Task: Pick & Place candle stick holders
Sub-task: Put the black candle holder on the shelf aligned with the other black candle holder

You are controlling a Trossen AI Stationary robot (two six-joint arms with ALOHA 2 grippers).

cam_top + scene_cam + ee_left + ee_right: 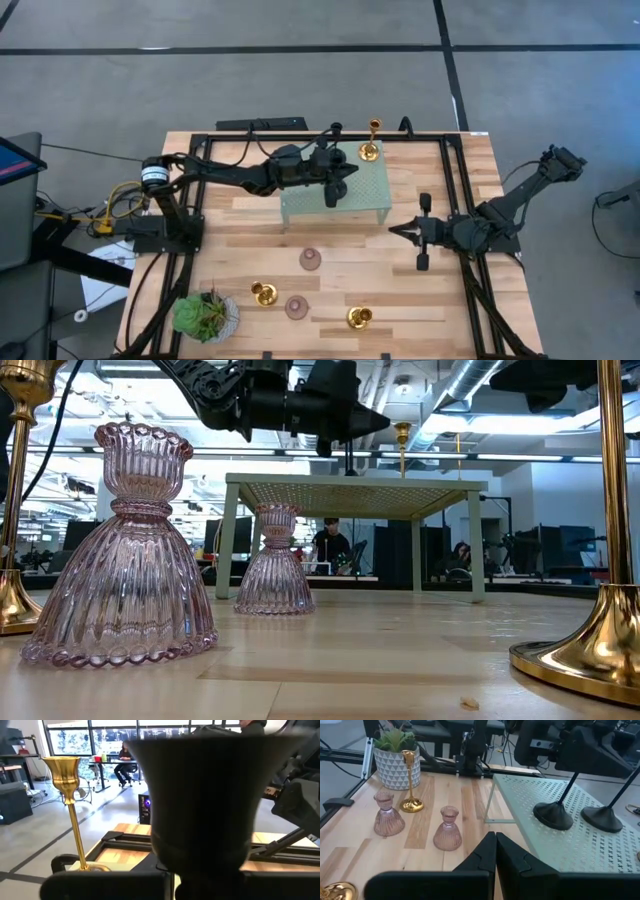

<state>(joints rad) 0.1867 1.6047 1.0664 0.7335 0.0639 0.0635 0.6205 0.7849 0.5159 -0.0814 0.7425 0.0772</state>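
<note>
In the left wrist view a black holder [200, 805] fills our frame and hides part of the left gripper's fingers, while (low view) the gold holder [600, 630] is cut off by the edge.

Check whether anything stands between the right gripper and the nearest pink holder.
Nothing visible does: only bare tabletop lies between the shut right gripper and that pink holder. The green platform stands beside that line, not across it.

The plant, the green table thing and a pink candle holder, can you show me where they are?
Potted plant [203, 315], high view, on its green leaves.
Green perforated platform [600, 840], right wrist view, on its bare top.
Pink candle stick holder [125, 575], low view, on its ribbed bell-shaped body.
</note>
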